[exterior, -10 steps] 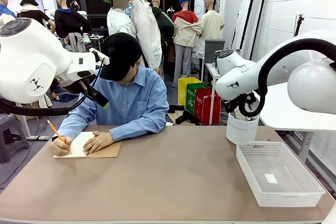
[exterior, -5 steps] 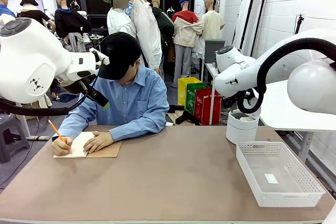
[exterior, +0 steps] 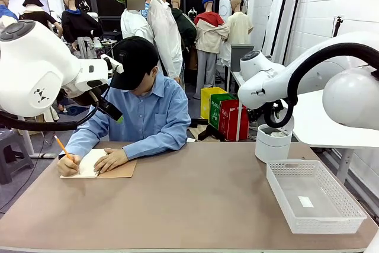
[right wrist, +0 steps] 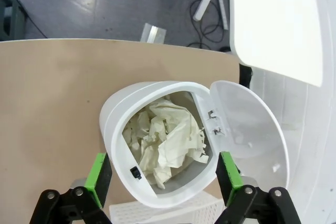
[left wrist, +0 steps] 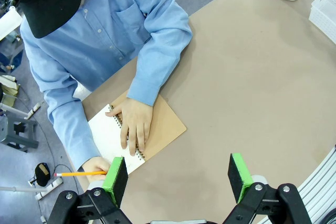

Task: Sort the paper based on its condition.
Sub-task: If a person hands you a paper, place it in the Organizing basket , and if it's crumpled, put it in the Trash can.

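Paper wads (right wrist: 165,140) are crumpled in the white bin (right wrist: 113,124) directly below the right gripper (right wrist: 163,156), bin lid (right wrist: 252,129) flipped open. Right jaws wide, empty. Left gripper (left wrist: 177,158) wide too, empty, above the table (left wrist: 252,77). Notebook (left wrist: 163,129) under the person's hand (left wrist: 134,127) sits just past one fingertip.

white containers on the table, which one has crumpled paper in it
The round bin with its lid flipped open: crumpled paper wads lie inside it. The mesh basket next to it holds no wads.
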`<state>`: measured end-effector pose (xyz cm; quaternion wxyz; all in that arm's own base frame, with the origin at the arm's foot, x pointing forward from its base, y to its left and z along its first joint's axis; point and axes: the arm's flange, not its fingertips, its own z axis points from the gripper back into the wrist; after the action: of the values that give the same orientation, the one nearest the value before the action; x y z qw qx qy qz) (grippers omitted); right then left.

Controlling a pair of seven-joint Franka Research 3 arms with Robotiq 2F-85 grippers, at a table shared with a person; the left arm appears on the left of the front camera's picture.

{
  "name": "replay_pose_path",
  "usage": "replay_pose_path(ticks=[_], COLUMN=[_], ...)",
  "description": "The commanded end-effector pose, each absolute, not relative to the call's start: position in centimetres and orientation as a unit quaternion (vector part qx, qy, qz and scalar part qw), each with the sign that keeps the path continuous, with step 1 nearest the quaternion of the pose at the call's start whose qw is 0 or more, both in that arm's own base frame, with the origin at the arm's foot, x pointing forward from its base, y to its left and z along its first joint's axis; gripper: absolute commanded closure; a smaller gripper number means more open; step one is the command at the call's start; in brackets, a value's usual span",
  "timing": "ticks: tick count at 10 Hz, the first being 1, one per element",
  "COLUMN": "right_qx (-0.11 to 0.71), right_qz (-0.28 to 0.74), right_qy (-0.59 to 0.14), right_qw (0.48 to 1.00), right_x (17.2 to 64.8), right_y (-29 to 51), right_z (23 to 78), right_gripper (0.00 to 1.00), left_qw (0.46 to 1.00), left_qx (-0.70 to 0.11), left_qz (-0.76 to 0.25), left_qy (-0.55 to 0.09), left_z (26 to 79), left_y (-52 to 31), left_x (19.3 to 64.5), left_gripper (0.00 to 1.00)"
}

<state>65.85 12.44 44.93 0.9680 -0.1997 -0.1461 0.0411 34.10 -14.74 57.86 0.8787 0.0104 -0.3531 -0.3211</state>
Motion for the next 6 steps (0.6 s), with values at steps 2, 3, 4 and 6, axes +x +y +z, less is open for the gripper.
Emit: replay_pose_path(ticks=[2, 3, 4, 6], right_qx=[-0.201, -0.201, -0.201, -0.201], right_qz=[0.038, 0.038, 0.038, 0.038], right_qy=[-0.144, -0.144, -0.144, -0.144], right_qw=[0.968, 0.968, 0.968, 0.968], right_x=[65.93, 65.93, 65.93, 65.93], right_y=[11.83, 11.83, 11.83, 11.83], right_z=[44.74, 44.74, 44.74, 44.74], right_gripper=[0.00, 0.00, 0.00, 0.00], left_qw=[0.878, 0.878, 0.878, 0.878], left_qx=[0.012, 0.012, 0.012, 0.012], left_qz=[-0.322, -0.322, -0.322, -0.322], left_qy=[-0.353, -0.353, -0.353, -0.353], left_z=[57.83, 57.83, 57.83, 57.83], left_y=[-14.72, -14.72, -14.72, -14.72], left_x=[34.08, 34.08, 34.08, 34.08], left_gripper=[0.00, 0.00, 0.00, 0.00])
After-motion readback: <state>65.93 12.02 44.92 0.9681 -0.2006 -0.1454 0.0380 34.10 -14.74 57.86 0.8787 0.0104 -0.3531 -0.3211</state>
